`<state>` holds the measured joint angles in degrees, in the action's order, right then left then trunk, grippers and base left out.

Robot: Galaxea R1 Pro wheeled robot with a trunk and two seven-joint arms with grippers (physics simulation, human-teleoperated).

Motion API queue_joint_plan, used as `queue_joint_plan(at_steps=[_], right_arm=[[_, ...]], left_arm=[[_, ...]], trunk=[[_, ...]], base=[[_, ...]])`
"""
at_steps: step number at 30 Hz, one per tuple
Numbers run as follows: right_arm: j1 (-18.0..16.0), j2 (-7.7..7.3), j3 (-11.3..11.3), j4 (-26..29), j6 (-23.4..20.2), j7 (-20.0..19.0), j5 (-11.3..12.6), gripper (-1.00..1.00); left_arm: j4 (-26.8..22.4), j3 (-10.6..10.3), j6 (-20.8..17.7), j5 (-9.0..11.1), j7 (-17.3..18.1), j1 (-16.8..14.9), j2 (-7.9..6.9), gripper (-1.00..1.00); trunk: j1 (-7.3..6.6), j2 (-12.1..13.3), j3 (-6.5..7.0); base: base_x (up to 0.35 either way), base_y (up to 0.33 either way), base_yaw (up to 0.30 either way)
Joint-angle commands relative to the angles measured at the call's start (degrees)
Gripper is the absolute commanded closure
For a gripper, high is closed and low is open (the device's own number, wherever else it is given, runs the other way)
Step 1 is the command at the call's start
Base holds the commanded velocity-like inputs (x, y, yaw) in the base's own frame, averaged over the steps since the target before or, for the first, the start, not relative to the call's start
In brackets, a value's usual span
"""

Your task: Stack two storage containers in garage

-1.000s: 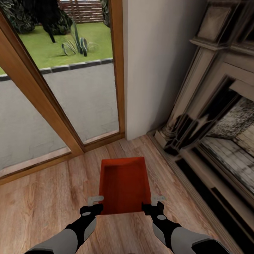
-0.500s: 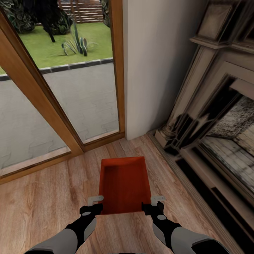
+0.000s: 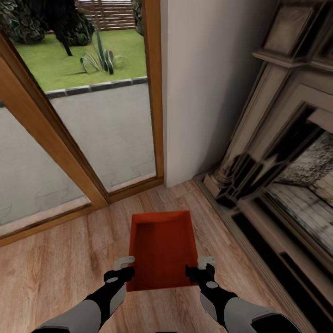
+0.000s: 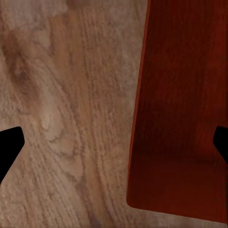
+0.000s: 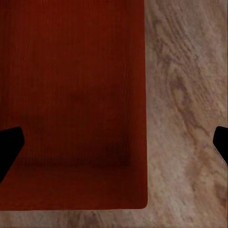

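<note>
Orange-red thin-walled rectangular storage container (image 3: pixel 161 249) lower centre, on wood-plank floor (image 3: pixel 55 263); left gripper (image 3: pixel 122 269), right gripper (image 3: pixel 201 267) jaws wide, straddling its side walls.

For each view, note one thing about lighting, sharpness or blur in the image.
Head view: bright daylit lawn, the fireplace blotchy and smeared. Left wrist view: floor grain soft; fingertips flat black. Right wrist view: container interior evenly dim.
</note>
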<state>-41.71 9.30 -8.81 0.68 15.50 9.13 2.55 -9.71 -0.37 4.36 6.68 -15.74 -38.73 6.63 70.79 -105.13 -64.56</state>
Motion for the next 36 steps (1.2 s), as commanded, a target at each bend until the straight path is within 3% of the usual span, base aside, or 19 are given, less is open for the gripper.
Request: queue_joint_plan(at_steps=[1,9,30,36], right_arm=[[-0.03,0.02,-0.45,-0.06,0.14,0.26,0.26,-1.0],[-0.03,0.02,-0.42,-0.08,0.14,0.28,0.26,-1.0],[-0.03,-0.07,-0.16,-1.34,0.16,1.07,1.26,-1.0],[-0.03,-1.21,-0.35,-1.62,0.13,0.43,0.66,-1.0]], left_arm=[[0.05,-0.07,0.3,0.6,-0.08,-0.03,-0.01,-1.0],[0.05,-0.07,0.3,0.61,-0.09,-0.03,0.04,-1.0],[0.56,-0.16,0.19,0.44,-0.14,-0.03,0.21,-1.0],[0.27,-0.18,0.11,0.38,-0.02,-0.03,0.51,-1.0]], trunk=[[0.02,-0.01,-0.03],[0.02,-0.01,-0.03],[0.02,-0.01,-0.03],[0.02,-0.01,-0.03]], base=[[0.245,0.0,0.0],[0.17,0.0,0.0],[0.005,0.0,0.0],[0.0,0.0,0.0]])
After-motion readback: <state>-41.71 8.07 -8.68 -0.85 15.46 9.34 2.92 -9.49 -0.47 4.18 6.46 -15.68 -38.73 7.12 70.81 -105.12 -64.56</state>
